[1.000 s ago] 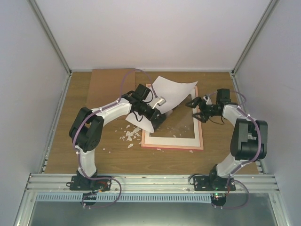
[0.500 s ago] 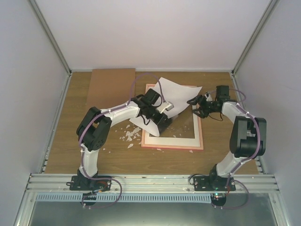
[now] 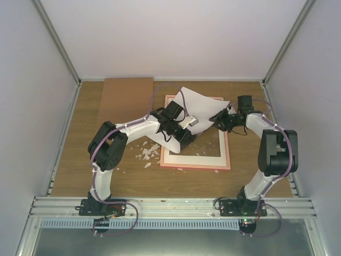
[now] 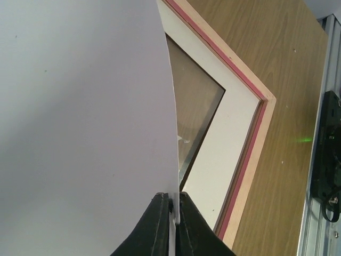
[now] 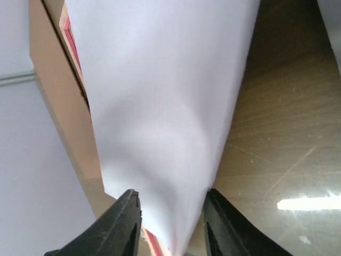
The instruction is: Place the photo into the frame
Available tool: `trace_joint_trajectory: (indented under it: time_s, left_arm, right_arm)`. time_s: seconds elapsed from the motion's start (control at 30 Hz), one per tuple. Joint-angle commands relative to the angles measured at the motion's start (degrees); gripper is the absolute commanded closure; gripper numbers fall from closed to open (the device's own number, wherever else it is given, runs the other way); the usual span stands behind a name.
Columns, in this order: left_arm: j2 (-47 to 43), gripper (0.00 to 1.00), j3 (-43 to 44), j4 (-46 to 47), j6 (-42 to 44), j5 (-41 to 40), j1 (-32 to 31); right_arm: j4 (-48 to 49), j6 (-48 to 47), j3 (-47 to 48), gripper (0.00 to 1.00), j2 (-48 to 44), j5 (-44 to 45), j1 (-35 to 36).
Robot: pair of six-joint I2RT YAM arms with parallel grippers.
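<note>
Top external view: the photo [image 3: 200, 104], white back up, arches over the far half of the frame [image 3: 194, 167], which lies flat on the table [image 3: 74, 160] w/ its white mat [image 3: 194, 160] and clear pane [image 3: 205, 144] showing. What's new in the last second: your right gripper [image 3: 219, 118] has stayed by the photo's right corner, fingers going from wide to approx half shut. Your left gripper [image 3: 185, 140] has hardly moved & keeps its pinch on the sheet's near edge. My read: you're about to have a two-point hold, which you'd need to flatten the curl and lay the print square into the opening; it isn't in yet. Left wrist view adds what the top can't: fingers fully closed on the paper's edge, nothing else between them, w/ the frame's corner, pink lip and mat just beyond. Right wrist view shows the sheet running down between the two fingers, which stand apart either side of it, narrowed but not clamped flat as far as I can judge. The top view shows the brown board [image 3: 125, 98] lying at far left & white scraps [image 3: 145, 154] left of the frame. The printed side isn't visible in any view.
</note>
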Motion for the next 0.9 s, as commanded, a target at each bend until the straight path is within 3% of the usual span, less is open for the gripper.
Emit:
trace_joint_trajectory:
  time_s: [0.0,0.1,0.23,0.53,0.67,0.87]
  left_arm:
    - [0.01,0.92,0.77,2.41,-0.17,-1.32,-1.46]
    - [-0.28,0.90,0.63,2.34,0.26,-2.06,-1.95]
    - [-1.64,0.76,0.42,1.02,1.90,-3.18,-1.56]
    - [-12.47,0.32,-4.82,1.02,5.26,-2.36,6.09]
    - [-15.43,0.02,-5.82,-1.06,7.49,-3.40,9.85]
    - [-18.06,0.01,-8.68,-1.01,9.24,-3.72,14.42]
  right_arm:
    - [-1.38,0.42,2.81,0.68,1.75,2.35,2.65]
    - [-1.87,-0.35,3.46,0.80,2.57,2.69,2.99]
    - [-3.32,-2.89,3.56,0.99,2.24,3.73,2.55]
    - [-8.66,-21.81,4.28,1.00,1.67,-4.42,-1.60]
    - [-13.66,-30.44,7.66,1.00,1.62,-6.05,-1.65]
    - [-24.13,-45.37,13.76,1.00,4.03,-8.65,-2.03]
